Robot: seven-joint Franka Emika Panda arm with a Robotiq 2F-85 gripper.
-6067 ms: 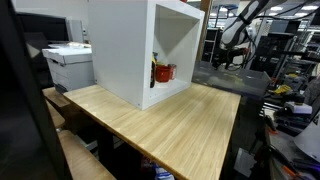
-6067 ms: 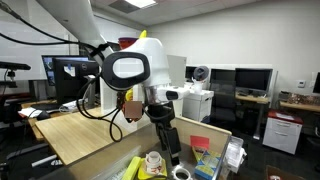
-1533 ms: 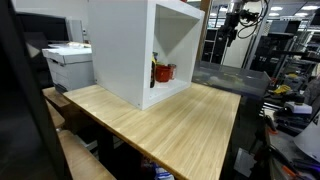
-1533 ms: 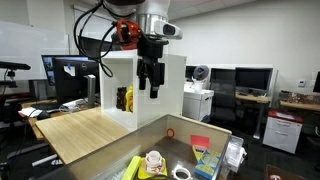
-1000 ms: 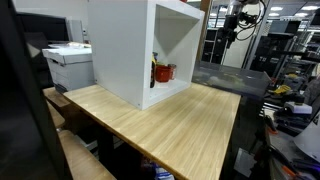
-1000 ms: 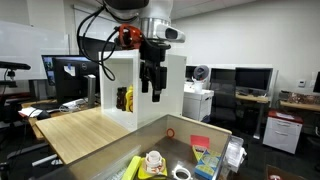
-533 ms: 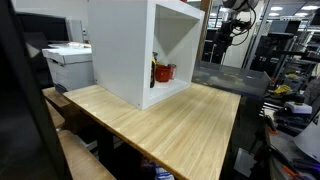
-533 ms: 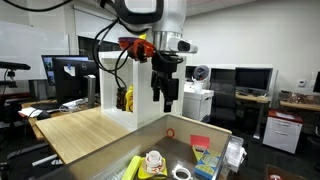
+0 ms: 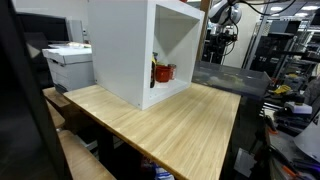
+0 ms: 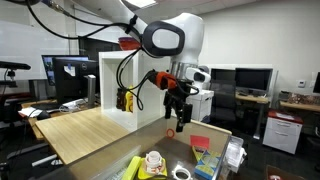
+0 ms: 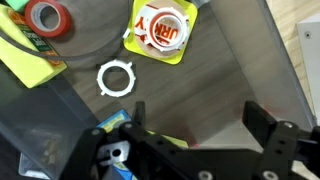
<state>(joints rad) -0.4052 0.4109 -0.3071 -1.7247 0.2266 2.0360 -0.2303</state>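
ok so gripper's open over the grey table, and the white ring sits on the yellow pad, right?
Not quite. The wrist view shows the ring lying on the bare table, beside the pad, not on it. The rest holds: the gripper is open over the table.

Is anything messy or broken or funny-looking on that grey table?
Nothing looks spilled or broken. One small white ring lies loose by itself on the grey table, near the cup on its yellow sheet. The claw hangs open above, holding nothing.
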